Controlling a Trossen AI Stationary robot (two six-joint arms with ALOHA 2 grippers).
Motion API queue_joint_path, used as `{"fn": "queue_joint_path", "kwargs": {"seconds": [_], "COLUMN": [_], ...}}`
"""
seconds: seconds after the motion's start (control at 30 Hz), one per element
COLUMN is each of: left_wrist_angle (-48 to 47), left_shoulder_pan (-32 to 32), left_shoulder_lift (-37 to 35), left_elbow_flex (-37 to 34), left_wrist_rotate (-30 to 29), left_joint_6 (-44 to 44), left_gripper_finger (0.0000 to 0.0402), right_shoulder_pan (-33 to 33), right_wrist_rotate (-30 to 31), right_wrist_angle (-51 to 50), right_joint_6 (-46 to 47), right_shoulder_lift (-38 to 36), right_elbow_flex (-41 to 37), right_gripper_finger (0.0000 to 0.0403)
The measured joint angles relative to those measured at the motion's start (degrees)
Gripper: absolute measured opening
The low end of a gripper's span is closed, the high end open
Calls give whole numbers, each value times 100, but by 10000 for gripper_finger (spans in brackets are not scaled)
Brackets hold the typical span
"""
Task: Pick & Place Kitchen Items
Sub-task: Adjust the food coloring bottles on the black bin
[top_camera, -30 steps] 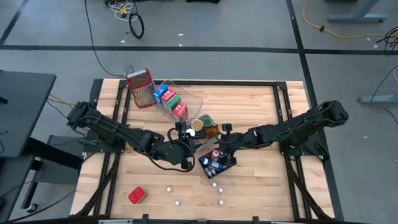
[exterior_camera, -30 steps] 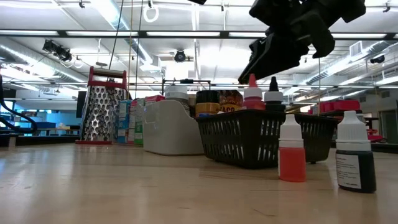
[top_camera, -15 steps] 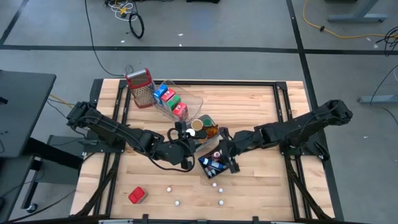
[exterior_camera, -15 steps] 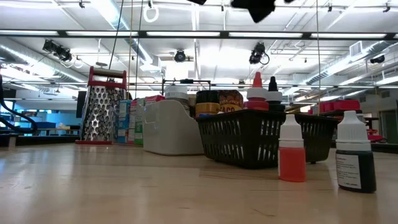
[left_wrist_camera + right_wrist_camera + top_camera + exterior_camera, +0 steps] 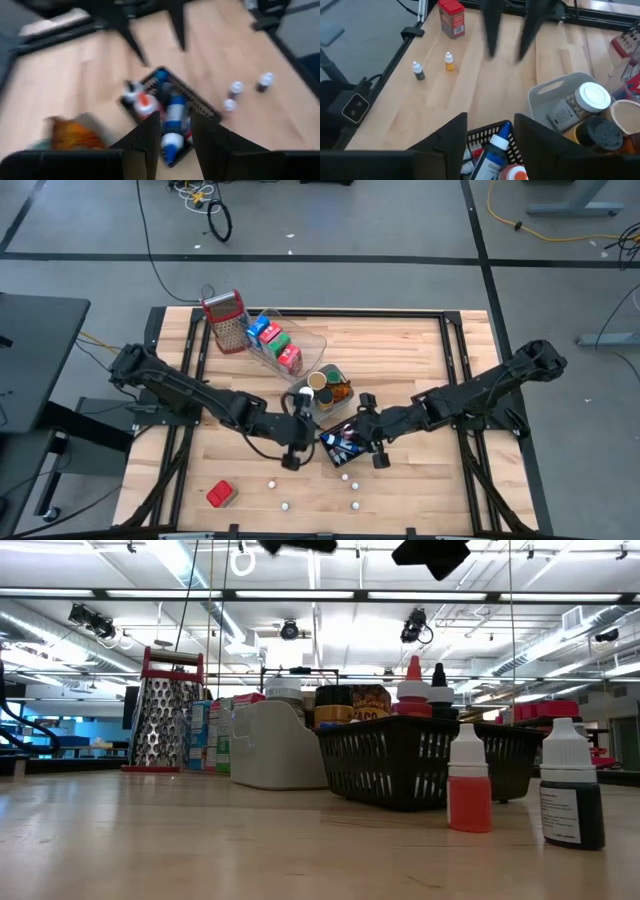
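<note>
You have both arms reaching to the middle of the table (image 5: 420, 350). The left gripper (image 5: 293, 457) hangs just left of the black basket (image 5: 349, 444). In its wrist view its two fingers (image 5: 150, 137) stand a little apart, with nothing between them; the basket shows in the gap below. The right gripper (image 5: 375, 448) hangs at the right side of the same basket. Its fingers (image 5: 447, 135) are spread apart and hold nothing.

The black basket holds several small bottles: one with a blue cap (image 5: 495, 147), and in the low view one with a red pointed tip (image 5: 411, 690) and one with a black tip (image 5: 438, 690). Just beyond it, on the far side, stands a grey tub (image 5: 555, 100) with jars, one with a white lid (image 5: 593, 96). Farther back, a clear tray (image 5: 300, 340) holds the red, blue and green cartons (image 5: 276, 340); the metal grater (image 5: 226, 322) is to its left.

On the near part of the table lie small dropper bottles (image 5: 285, 506), apart from each other, and a red can (image 5: 220, 493) on the near left. In the low view an orange dropper bottle (image 5: 468, 780) and a dark one (image 5: 571, 785) stand upright, side by side.
</note>
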Motion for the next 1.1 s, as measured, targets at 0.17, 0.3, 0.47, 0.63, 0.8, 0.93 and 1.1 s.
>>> {"fn": "queue_joint_path", "kwargs": {"seconds": [0.17,0.3,0.47,0.63,0.8,0.93,1.1], "left_wrist_angle": [1333,1508,1624,1496,1420,1419,1537], "left_shoulder_pan": [10,44,88,171,336,377,377], "left_shoulder_lift": [435,783,1065,1066,1113,1404,1763], "left_elbow_flex": [-607,-745,-737,-740,-745,-808,-771], "left_wrist_rotate": [337,245,126,152,483,613,225], "left_joint_6": [2,200,529,755,153,6,323], "left_gripper_finger": [114,114,114,114,114,114,114], "right_shoulder_pan": [133,208,208,208,206,206,204], "right_wrist_rotate": [8,9,-74,-140,-150,-149,-147], "right_wrist_angle": [-37,-1,-38,-54,-71,-61,-18], "right_joint_6": [15,13,-4,-4,11,11,11], "right_shoulder_lift": [2,7,2,-2,-2,-2,-4], "right_elbow_flex": [-78,-299,-484,-516,-516,-516,-516], "right_gripper_finger": [160,153,151,151,149,149,149]}}
